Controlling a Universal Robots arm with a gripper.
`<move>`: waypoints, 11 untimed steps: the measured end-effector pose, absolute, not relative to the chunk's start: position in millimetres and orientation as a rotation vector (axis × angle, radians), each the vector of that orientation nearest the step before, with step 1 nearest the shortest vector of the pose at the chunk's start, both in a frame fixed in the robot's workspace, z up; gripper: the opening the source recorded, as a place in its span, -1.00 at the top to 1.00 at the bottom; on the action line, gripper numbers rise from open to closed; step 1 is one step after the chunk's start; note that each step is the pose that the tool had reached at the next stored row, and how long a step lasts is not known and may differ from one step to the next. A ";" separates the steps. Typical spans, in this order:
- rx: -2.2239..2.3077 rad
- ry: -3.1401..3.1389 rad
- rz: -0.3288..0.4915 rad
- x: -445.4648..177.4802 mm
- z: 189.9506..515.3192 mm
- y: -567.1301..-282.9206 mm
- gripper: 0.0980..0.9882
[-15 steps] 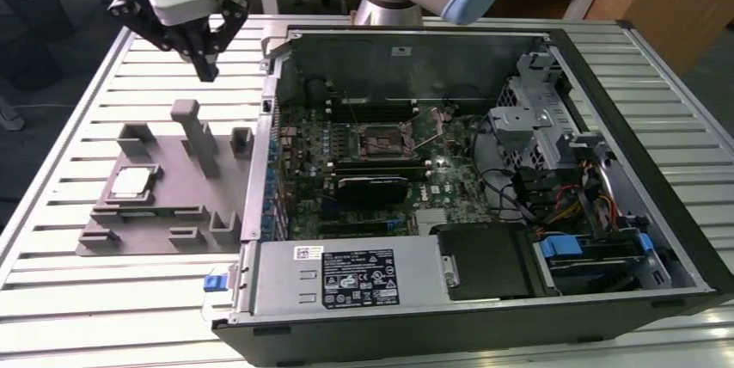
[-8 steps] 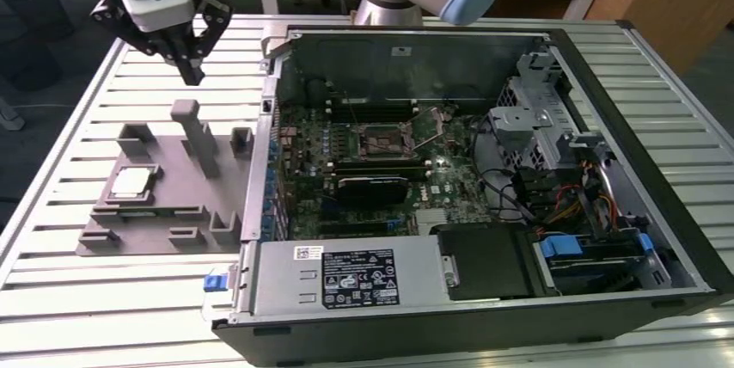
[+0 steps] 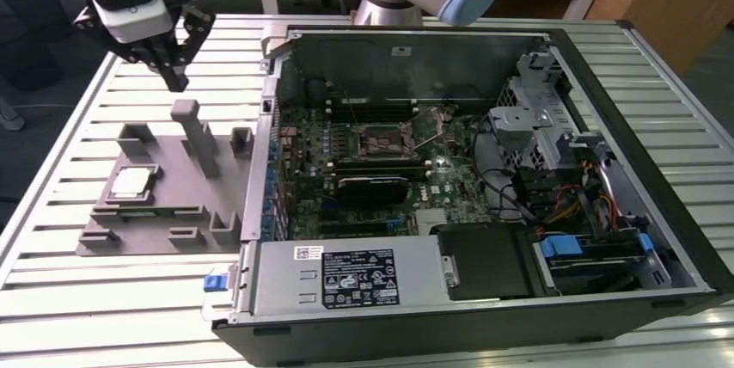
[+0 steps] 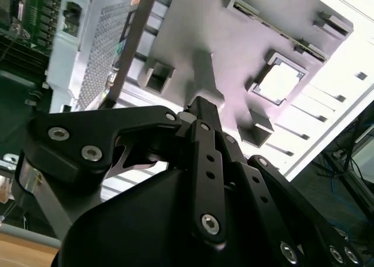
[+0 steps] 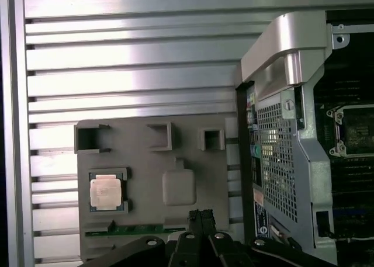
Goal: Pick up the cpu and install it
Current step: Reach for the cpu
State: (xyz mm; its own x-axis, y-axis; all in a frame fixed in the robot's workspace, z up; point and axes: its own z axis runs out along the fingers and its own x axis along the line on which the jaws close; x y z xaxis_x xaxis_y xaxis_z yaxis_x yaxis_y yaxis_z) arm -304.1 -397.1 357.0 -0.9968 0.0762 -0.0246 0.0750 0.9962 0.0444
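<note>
Cpu [image 3: 130, 181] in fixture [image 3: 178, 183]; closed fingers [image 3: 174, 76] above

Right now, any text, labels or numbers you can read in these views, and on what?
No text is legible.
Big label on the silver box in the case: print too small to read.
Small white sticker beside it: too small.
White tag on the case's back wall: too small.
Coloured stickers on the case edge: blurred.
cpu: no readable marking.
</note>
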 end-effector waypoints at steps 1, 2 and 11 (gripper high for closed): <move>0.118 3.112 0.068 -307.5 355.9 -397.1 0.98; 0.118 3.113 0.068 -311.0 354.6 -397.1 0.98; 0.118 3.112 0.068 -338.4 338.9 -397.1 0.98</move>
